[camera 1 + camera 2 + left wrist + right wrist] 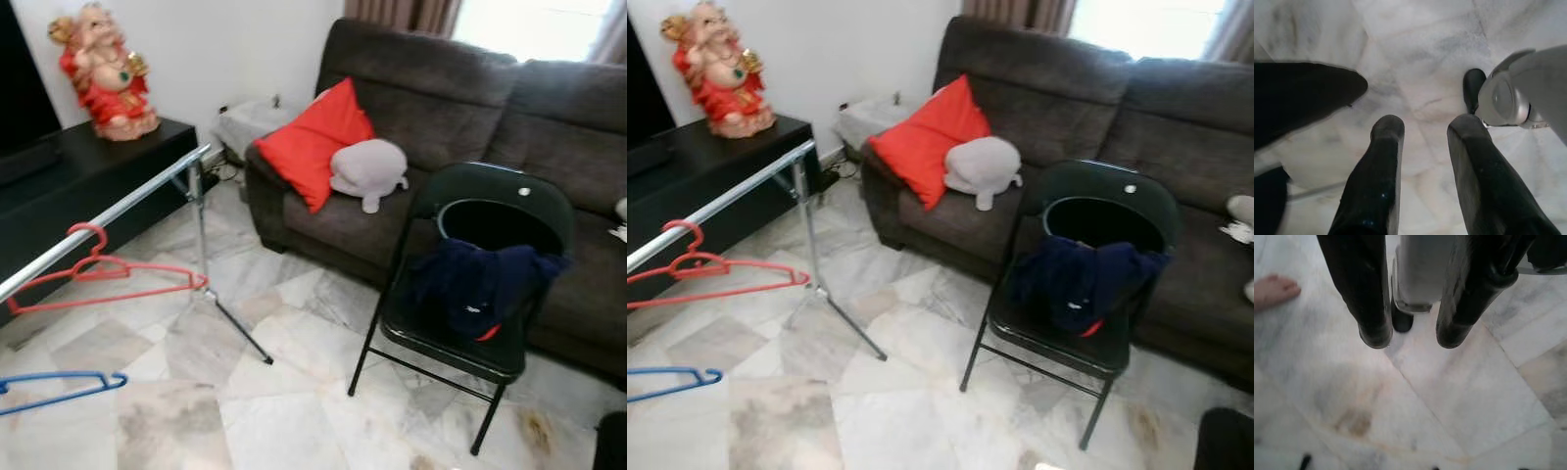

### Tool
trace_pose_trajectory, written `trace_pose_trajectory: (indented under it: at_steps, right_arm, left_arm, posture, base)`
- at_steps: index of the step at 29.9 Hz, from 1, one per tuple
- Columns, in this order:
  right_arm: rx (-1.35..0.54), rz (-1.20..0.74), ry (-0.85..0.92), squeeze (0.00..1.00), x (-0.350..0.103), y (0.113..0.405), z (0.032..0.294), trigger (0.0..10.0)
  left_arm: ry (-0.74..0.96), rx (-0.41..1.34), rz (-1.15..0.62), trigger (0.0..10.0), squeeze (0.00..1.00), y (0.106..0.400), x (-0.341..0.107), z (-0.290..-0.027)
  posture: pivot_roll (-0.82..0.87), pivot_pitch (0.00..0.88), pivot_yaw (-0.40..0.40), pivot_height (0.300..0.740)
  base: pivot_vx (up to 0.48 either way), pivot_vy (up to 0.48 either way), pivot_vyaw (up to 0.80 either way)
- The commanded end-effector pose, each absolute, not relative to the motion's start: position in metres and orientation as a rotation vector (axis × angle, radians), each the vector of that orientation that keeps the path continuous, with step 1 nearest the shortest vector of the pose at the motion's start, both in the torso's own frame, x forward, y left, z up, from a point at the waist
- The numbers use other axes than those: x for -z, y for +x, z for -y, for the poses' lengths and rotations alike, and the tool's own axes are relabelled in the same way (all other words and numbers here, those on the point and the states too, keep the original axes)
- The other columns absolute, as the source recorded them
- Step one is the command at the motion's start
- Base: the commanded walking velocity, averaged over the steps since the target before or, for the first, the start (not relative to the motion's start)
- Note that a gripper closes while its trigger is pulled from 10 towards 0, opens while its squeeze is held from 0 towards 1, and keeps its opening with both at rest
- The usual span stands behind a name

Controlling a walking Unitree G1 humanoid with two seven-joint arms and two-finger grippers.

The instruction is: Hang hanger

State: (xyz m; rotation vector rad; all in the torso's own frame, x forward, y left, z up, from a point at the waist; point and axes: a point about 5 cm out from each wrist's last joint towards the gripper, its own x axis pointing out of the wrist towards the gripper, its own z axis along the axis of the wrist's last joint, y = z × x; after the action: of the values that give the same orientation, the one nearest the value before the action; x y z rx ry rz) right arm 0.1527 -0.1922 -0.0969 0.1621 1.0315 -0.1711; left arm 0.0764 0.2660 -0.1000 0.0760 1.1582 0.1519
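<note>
two hangers in sight, both grippers holding nothing

two hangers show from my head camera. the red hanger (103, 277) already hangs by its hook on the silver rail (108, 215). the blue hanger (61, 388) is lower down and nearer to me, and i can't see what it rests on because the picture cuts it off. i think the blue one is the one i still have to hang.

my left gripper (1425, 132) points down at the marble floor (1415, 44). its two black fingers stand apart, with just floor between the jaws. my right gripper (1410, 335) also points at the floor, fingers apart and nothing held. a bare foot (1273, 289) of a person is on the floor, off to one side of the right jaws. neither hanger is near either pair of jaws, so both are well away from my fingers.

the blue hanger looks like thin plastic. i guess it is very light and stiff, a bit smooth, and it may swing or twist if i pinch it at one end. i would take it at the neck, just under the hook, so the hook stays free to go over the rail. a hard squeeze might snap it, so a soft grip feels best.

a black chair (490, 206) with a dark blue cloth (470, 279) stands by the sofa (441, 88).
</note>
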Motion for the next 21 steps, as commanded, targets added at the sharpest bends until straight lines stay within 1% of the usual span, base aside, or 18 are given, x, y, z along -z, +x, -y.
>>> trace_pose_trajectory:
  at_steps: [1,8,9,21]
  right_arm:
    - [0.18,-1.037,0.155,0.0,0.097,0.1515,0.196,10.0]
    - [0.177,-1.038,0.151,0.0,0.0974,0.15,0.1964,10.0]
    - [0.18,-1.033,0.156,0.0,0.0974,0.1499,0.1964,10.0]
    - [0.187,-1.015,0.168,0.0,0.0965,0.1516,0.196,10.0]
  left_arm:
    - [0.081,-0.146,-1.158,10.0,0.0,0.0756,0.1,-0.2663]
    - [0.09,-0.121,-1.158,10.0,0.0,0.0753,0.1002,-0.265]
    - [0.096,-0.114,-1.162,10.0,0.0,0.0752,0.1003,-0.2649]
    - [0.093,-0.109,-1.161,10.0,0.0,0.076,0.1002,-0.2648]
  posture:
    - [0.12,0.0,0.027,0.74]
    - [0.11,0.0,0.029,0.74]
    - [0.11,0.0,0.029,0.74]
    - [0.12,0.0,0.027,0.74]
  base:
    - [0.0,0.0,-0.73]
    - [0.0,0.0,-0.73]
    - [0.251,0.0,-0.71]
    - [0.349,0.0,0.0]
